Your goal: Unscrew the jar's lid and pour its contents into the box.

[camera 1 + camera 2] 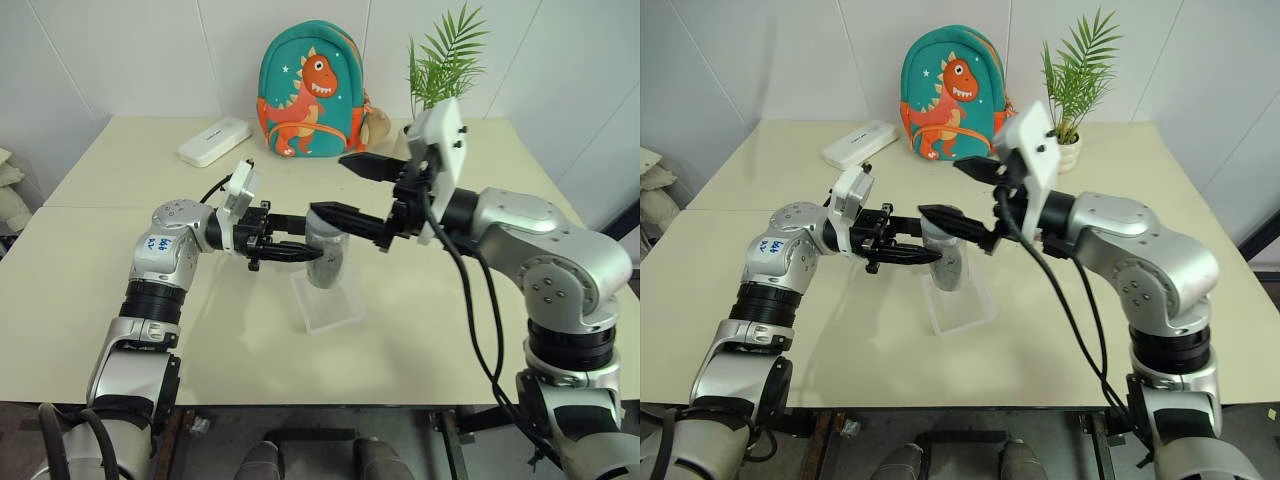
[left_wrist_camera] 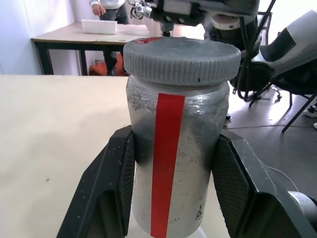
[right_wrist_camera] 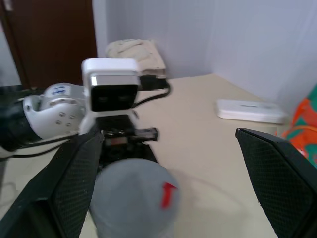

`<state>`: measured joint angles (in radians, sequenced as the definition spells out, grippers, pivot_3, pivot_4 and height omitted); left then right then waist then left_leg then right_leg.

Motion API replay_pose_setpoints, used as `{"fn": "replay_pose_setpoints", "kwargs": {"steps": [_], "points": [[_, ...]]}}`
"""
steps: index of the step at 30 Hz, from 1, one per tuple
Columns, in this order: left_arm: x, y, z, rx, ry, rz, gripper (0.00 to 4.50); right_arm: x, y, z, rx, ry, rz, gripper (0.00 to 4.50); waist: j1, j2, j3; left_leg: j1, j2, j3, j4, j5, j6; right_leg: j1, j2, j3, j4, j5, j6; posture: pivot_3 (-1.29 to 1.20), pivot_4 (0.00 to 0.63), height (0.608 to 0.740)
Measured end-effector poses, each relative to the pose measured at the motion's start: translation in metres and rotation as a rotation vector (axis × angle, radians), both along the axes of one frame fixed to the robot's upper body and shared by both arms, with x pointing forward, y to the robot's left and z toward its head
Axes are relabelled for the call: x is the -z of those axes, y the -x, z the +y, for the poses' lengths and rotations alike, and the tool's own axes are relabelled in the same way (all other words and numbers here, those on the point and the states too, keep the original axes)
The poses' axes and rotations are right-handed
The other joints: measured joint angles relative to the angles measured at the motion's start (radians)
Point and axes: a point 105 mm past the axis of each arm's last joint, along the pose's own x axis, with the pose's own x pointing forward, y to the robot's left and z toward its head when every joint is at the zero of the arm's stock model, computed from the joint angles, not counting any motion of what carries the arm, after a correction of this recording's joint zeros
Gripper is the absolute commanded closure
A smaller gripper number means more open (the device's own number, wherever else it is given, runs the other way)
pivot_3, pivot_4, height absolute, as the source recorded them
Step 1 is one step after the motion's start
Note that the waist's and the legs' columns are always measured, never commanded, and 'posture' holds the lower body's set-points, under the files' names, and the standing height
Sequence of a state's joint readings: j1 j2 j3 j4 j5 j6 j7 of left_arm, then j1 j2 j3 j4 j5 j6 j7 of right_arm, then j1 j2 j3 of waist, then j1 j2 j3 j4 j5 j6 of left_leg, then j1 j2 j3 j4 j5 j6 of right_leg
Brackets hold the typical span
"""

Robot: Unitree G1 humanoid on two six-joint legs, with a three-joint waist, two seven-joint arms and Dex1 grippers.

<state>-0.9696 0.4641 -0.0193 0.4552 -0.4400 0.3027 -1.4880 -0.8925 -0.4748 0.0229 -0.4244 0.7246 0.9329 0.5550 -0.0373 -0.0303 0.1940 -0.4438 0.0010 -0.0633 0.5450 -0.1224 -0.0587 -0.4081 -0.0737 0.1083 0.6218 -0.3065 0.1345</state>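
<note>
The silvery jar with a red stripe is upright, and my left gripper is shut on its body from the left. It hangs just over the clear box on the table. The grey lid sits on the jar. My right gripper reaches in from the right, open. One of its fingers lies just above the lid and the other is higher up and farther back. In the right wrist view the lid lies low between the spread fingers. The contents are hidden inside the jar.
A dinosaur backpack, a white case and a potted plant stand at the back of the beige table. In the left wrist view a second table with a white bin and a person stand far off.
</note>
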Motion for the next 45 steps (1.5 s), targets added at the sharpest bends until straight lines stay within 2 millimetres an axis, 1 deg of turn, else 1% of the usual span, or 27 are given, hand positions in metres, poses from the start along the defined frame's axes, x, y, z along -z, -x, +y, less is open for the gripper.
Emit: {"fn": "replay_pose_setpoints", "kwargs": {"steps": [2,6,10,16,21,29,45], "points": [[-0.002,0.0,-0.001,0.001,0.001,-0.016,2.62,0.005,-0.002,0.007,0.002,0.015,0.014,0.02,0.0,0.0,0.0,0.0,0.0,0.0,0.0,0.0,0.0,0.0,0.0,0.0,0.0,0.0,0.0,0.0,0.15,0.74],[0.001,-0.003,0.0,-0.008,0.007,-0.006,2.62,0.013,-0.006,0.015,0.007,0.027,0.035,0.02,0.0,0.0,0.0,0.0,0.0,0.0,0.0,0.0,0.0,0.0,0.0,0.0,0.0,0.0,0.0,0.0,0.15,0.74],[0.001,-0.003,-0.001,-0.006,0.009,-0.013,2.62,0.017,-0.009,0.018,0.019,0.044,0.04,0.02,0.001,0.0,0.0,0.0,0.0,0.0,0.0,0.0,0.0,0.0,0.0,0.0,0.0,0.001,0.003,0.0,0.15,0.74],[0.001,-0.003,-0.001,-0.005,0.011,-0.018,2.62,0.016,-0.015,0.014,0.058,0.051,0.015,0.02,0.0,0.0,0.0,0.0,0.0,0.0,0.0,0.0,0.0,0.0,0.0,0.0,0.0,0.001,0.003,0.0,0.15,0.74],[0.001,-0.003,-0.001,-0.005,0.011,-0.018,2.62,0.017,-0.015,0.011,0.06,0.062,0.012,0.02,0.0,0.0,0.0,0.0,0.0,0.0,0.0,0.0,0.0,0.0,0.0,0.0,0.0,0.001,0.003,0.0,0.15,0.74],[0.001,-0.004,-0.001,-0.017,0.012,-0.018,2.62,0.02,-0.01,-0.006,0.076,0.097,0.013,0.02,0.0,0.0,0.0,0.0,0.0,0.0,0.0,0.0,0.0,0.0,0.0,0.0,0.0,0.001,0.002,0.0,0.15,0.74],[0.001,-0.004,-0.001,-0.019,0.012,-0.019,2.62,0.019,0.0,-0.022,0.082,0.108,0.027,0.02,0.0,0.0,0.0,0.0,0.0,0.0,0.0,0.0,0.0,0.0,0.0,0.0,0.0,0.0,0.0,0.0,0.15,0.74]]}}
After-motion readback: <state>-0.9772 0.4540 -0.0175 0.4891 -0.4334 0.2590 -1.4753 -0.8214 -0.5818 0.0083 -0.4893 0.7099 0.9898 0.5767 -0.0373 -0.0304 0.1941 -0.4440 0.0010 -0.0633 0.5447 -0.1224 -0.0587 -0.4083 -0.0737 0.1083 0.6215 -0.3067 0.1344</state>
